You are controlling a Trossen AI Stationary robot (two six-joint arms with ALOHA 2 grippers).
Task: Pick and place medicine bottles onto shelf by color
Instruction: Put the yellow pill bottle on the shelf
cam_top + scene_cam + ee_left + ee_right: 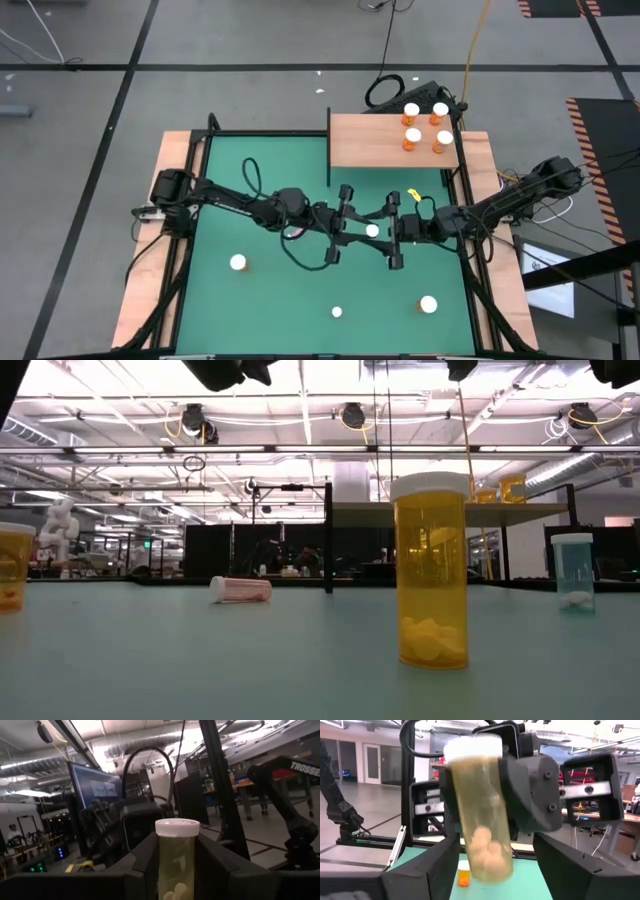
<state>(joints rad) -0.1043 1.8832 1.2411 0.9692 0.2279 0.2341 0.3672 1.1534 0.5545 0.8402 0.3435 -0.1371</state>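
High over the middle of the green mat (280, 290), my left gripper (366, 231) is shut on a pale yellow medicine bottle (372, 230) with a white cap and white pills inside. My right gripper (381, 232) faces it from the table's right. Its open fingers (432, 865) stand on either side of the bottle's body (482, 830), with a gap showing on one side. The shelf (395, 140), a wooden board at the far right, carries several orange bottles (425, 125). Four more bottles (238, 263) stand on the mat. My left gripper pinches the bottle's body (176, 862) below the cap, between its two fingers (145, 862). The fingers come about level from the table's left. The bottle stands close to upright with its cap up, lifted clear of the mat.
The low view shows a tall amber bottle (430, 570) close by, a bottle lying on its side (240, 589), a blue-green bottle (574, 570) at the right and an orange one (12, 565) at the left edge. Wooden strips (150, 250) frame the mat.
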